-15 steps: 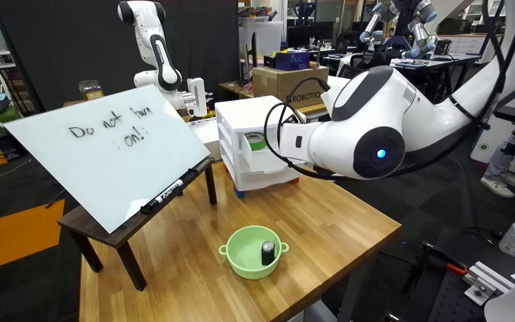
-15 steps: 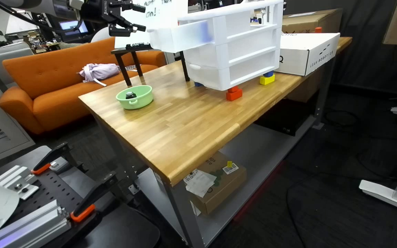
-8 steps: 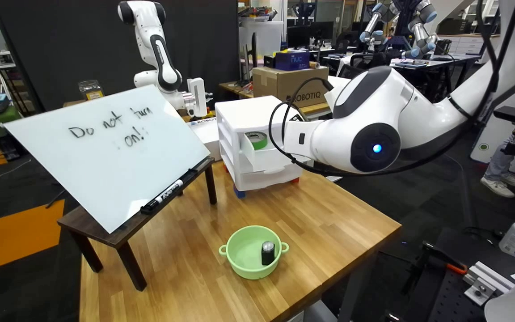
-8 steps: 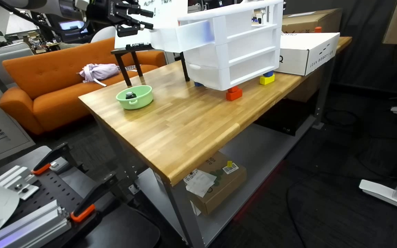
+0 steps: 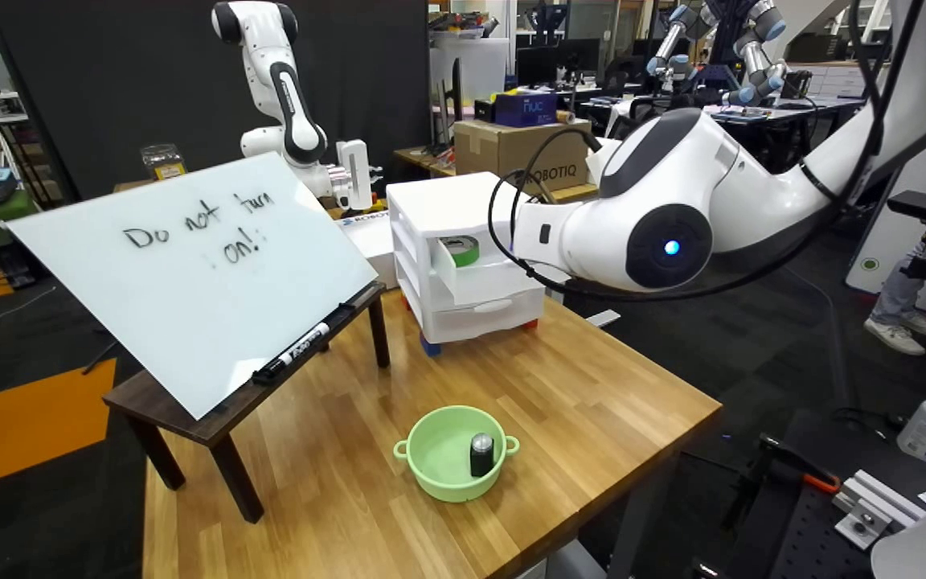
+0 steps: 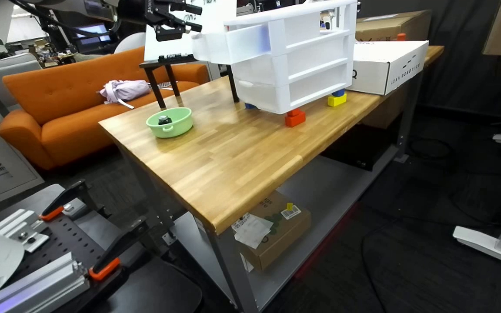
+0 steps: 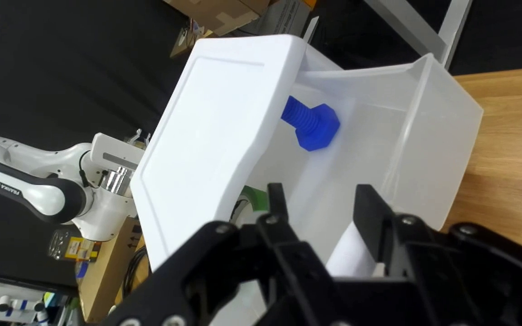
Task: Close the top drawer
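The top drawer (image 6: 233, 45) is pulled partly out of the white drawer unit (image 6: 315, 56), showing in both exterior views. From the wrist view I look down into that drawer (image 7: 442, 131), its front wall on the right. Inside are a blue bolt (image 7: 317, 127), a green tape roll (image 7: 255, 198) and a white rounded piece (image 7: 351, 256). My gripper (image 7: 320, 192) has its fingers apart, nothing gripped between them. In an exterior view the gripper (image 6: 199, 18) is near the drawer's front, at about its upper edge. Whether it touches the drawer I cannot tell.
A whiteboard (image 5: 198, 265) leans on a small dark stand left of the unit. On the table (image 5: 334, 482) sits a green bowl (image 5: 439, 450) holding a black item. The lower drawer (image 5: 483, 318) is in. A white box (image 6: 389, 65) stands behind the unit.
My gripper has moved towards the drawer unit. Its fingers stand closer together than a second ago. The top drawer appears shifted slightly inward.
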`<state>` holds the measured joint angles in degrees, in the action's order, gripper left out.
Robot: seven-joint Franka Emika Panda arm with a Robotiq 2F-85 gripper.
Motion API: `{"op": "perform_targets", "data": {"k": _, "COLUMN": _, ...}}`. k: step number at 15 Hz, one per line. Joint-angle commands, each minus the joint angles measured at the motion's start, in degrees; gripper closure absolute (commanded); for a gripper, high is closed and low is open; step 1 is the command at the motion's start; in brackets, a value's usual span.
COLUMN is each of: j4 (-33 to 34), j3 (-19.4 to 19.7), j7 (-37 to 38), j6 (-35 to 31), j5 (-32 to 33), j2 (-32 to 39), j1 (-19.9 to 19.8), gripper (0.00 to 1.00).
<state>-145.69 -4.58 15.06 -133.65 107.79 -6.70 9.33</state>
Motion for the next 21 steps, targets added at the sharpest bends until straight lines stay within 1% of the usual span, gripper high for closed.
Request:
{"op": "perform_targets", "data": {"k": 1, "j4": 2.4, "j3": 0.2, "j7": -1.2, "j6": -2.3, "j5": 1.6, "j2": 1.6, "j1": -1.0, "gripper": 0.53}}
{"op": "perform_targets", "data": {"k": 2, "j4": 2.8, "j3": 0.2, "j7": -1.4, "j6": -2.4, "j5": 1.5, "j2": 1.8, "j1": -1.1, "gripper": 0.53}}
{"op": "perform_targets", "data": {"k": 3, "j4": 3.3, "j3": 0.2, "j7": -1.7, "j6": -2.5, "j5": 1.5, "j2": 2.1, "j1": -1.1, "gripper": 0.46}}
{"op": "perform_targets", "data": {"k": 4, "j4": 3.7, "j3": 0.2, "j7": -2.0, "j6": -2.6, "j5": 1.3, "j2": 2.6, "j1": -1.1, "gripper": 0.33}}
{"op": "perform_targets", "data": {"k": 5, "j4": 4.0, "j3": 0.1, "j7": -2.3, "j6": -2.6, "j5": 1.2, "j2": 3.0, "j1": -1.1, "gripper": 0.25}}
{"op": "perform_targets", "data": {"k": 8, "j4": 4.6, "j3": -0.1, "j7": -2.7, "j6": -3.0, "j5": 1.2, "j2": 3.9, "j1": -1.1, "gripper": 0.05}}
{"op": "perform_targets", "data": {"k": 9, "j4": 4.8, "j3": -0.2, "j7": -3.0, "j6": -3.0, "j5": 1.2, "j2": 3.9, "j1": -1.1, "gripper": 0.00}}
{"op": "perform_targets", "data": {"k": 18, "j4": 4.6, "j3": -0.5, "j7": -4.1, "j6": -2.7, "j5": 0.8, "j2": 3.0, "j1": -0.8, "gripper": 0.00}}
{"op": "perform_targets", "data": {"k": 21, "j4": 4.4, "j3": -0.8, "j7": -3.4, "j6": -1.0, "j5": -0.3, "j2": 2.9, "j1": -0.7, "gripper": 0.00}}
